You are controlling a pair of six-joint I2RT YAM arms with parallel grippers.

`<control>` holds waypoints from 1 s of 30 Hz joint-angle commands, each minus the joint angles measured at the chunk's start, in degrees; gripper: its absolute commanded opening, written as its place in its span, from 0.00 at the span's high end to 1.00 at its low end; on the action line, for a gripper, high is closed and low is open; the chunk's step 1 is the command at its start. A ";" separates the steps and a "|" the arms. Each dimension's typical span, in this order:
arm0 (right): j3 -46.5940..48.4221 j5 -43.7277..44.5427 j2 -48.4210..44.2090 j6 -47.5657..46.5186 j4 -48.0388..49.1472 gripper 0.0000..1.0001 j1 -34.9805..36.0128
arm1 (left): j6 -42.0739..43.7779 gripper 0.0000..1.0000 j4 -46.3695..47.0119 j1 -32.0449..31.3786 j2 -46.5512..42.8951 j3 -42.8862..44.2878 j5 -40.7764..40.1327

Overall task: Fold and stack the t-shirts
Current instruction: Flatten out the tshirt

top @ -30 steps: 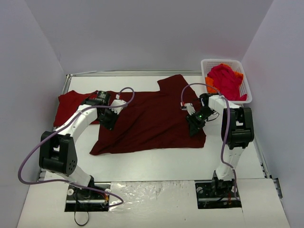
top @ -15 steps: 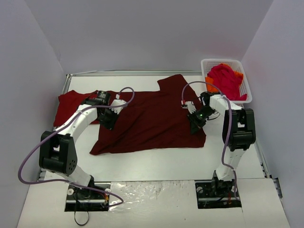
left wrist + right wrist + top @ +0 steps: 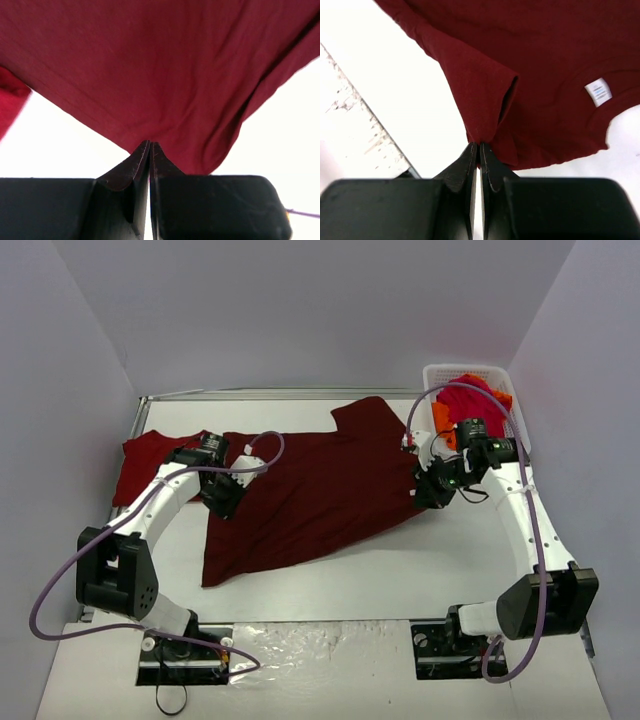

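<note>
The right robot arm pinches a maroon t-shirt at one end.
From above, it lies on the table, long axis running left to right, between the left gripper and right gripper. Left wrist: jaws shut and empty above the cloth. Right wrist: jaws clenched on cloth, white label nearby.

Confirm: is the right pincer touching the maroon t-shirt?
Touching. The right wrist view shows the right pincer shut on a pinched fold of the maroon t-shirt, with the cloth meeting its tips and no gap.
</note>
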 commanded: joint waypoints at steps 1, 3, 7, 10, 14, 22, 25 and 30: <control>-3.72 1.71 0.49 -0.41 -4.94 1.00 -0.56 | 4.91 0.98 -6.13 0.27 -1.95 1.36 -0.27; -4.08 0.93 0.40 -2.42 -7.57 1.00 -0.47 | 5.80 0.98 -7.54 0.27 -2.39 0.40 0.35; -4.25 0.83 0.05 -5.06 -9.70 1.00 -0.47 | 7.73 0.98 -8.34 0.27 -3.62 -1.71 0.61; -3.64 1.89 1.36 -6.20 -11.62 1.00 -0.56 | 8.09 0.98 -8.87 0.27 -2.75 -1.98 0.35; -4.42 1.98 1.99 -9.37 -14.44 1.00 -0.56 | 7.74 0.98 -8.43 0.18 -2.13 -2.86 0.70; -10.75 11.47 1.01 -10.96 -14.53 0.62 1.11 | 7.12 0.98 -7.55 0.09 -0.38 -2.51 0.79; -11.98 13.04 1.81 -10.52 -14.45 0.56 2.60 | 6.51 0.98 -7.55 -0.08 0.42 -2.07 0.62; -7.69 10.33 2.60 -11.57 -12.44 0.55 0.76 | 5.54 0.98 -6.32 -0.70 1.12 -2.07 0.62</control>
